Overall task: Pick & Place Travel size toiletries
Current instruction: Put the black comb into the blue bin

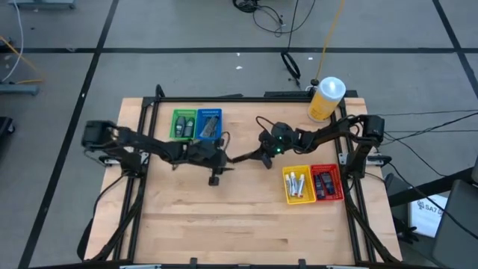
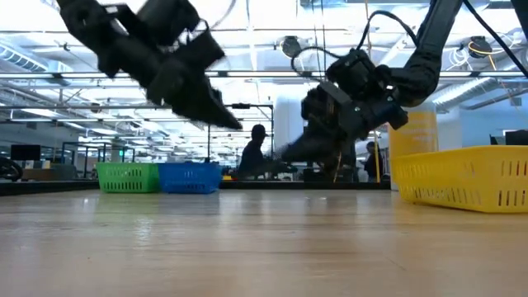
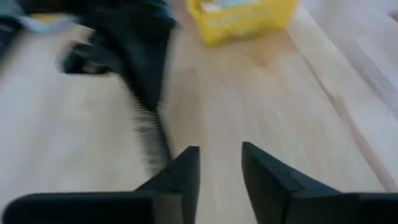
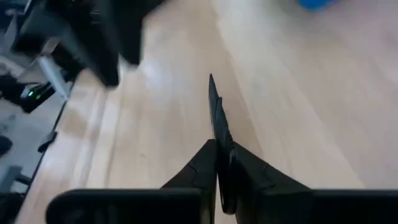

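My right gripper [image 1: 250, 158] hovers over the table's middle, shut on a thin flat dark packet [image 4: 214, 115] that shows edge-on in its wrist view and sticks out toward my left gripper. My left gripper [image 3: 221, 168] is open, just left of it in the high view [image 1: 219, 163]. The packet's ridged edge [image 3: 148, 127] ends close beside one left fingertip; I cannot tell whether they touch. More toiletries lie in the trays: dark ones in the green [image 1: 183, 123], blue [image 1: 210, 124] and red [image 1: 326, 183] trays, white-silver tubes in the yellow tray [image 1: 298, 185]. My right gripper pinches the flat dark packet between its two fingers at one end [image 4: 219, 155]. The packet stands on edge and runs on past the fingertips, along the fingers, toward the table's left side. It is lifted clear of the table.
A large yellow bottle with a white cap [image 1: 326, 98] stands at the table's far right corner. Green and blue trays sit far left, yellow and red trays near right. The near half of the wooden table [image 1: 239, 224] is bare. A person shows in the room behind [image 2: 252, 153].
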### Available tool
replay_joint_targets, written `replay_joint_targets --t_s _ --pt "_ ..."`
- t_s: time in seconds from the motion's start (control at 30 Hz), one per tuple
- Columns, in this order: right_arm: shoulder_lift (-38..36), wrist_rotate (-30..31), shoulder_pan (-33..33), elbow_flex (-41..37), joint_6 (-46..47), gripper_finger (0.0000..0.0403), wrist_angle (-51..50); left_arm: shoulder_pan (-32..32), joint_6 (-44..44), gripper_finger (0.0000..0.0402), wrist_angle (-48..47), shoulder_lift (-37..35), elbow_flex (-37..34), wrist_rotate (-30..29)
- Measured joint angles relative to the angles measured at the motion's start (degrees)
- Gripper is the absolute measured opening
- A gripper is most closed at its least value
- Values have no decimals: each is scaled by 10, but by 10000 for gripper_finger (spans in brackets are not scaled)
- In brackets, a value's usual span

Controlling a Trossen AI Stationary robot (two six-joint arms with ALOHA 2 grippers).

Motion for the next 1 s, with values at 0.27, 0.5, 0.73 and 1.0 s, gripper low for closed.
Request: replay_joint_targets --t_s 0.27,0.5,0.73,1.0 --pt "-1 3 25 0 -142 13 139 16 -4 202 33 -66 0 -75" --pt "-1 59 45 0 -172 11 159 35 -28 231 29 -36 0 -13" --pt "-1 58 45 0 -172 16 159 36 -26 151 25 -31 0 -21" --pt "-2 57 46 0 -183 25 158 36 -29 13 13 -27 1 -27"
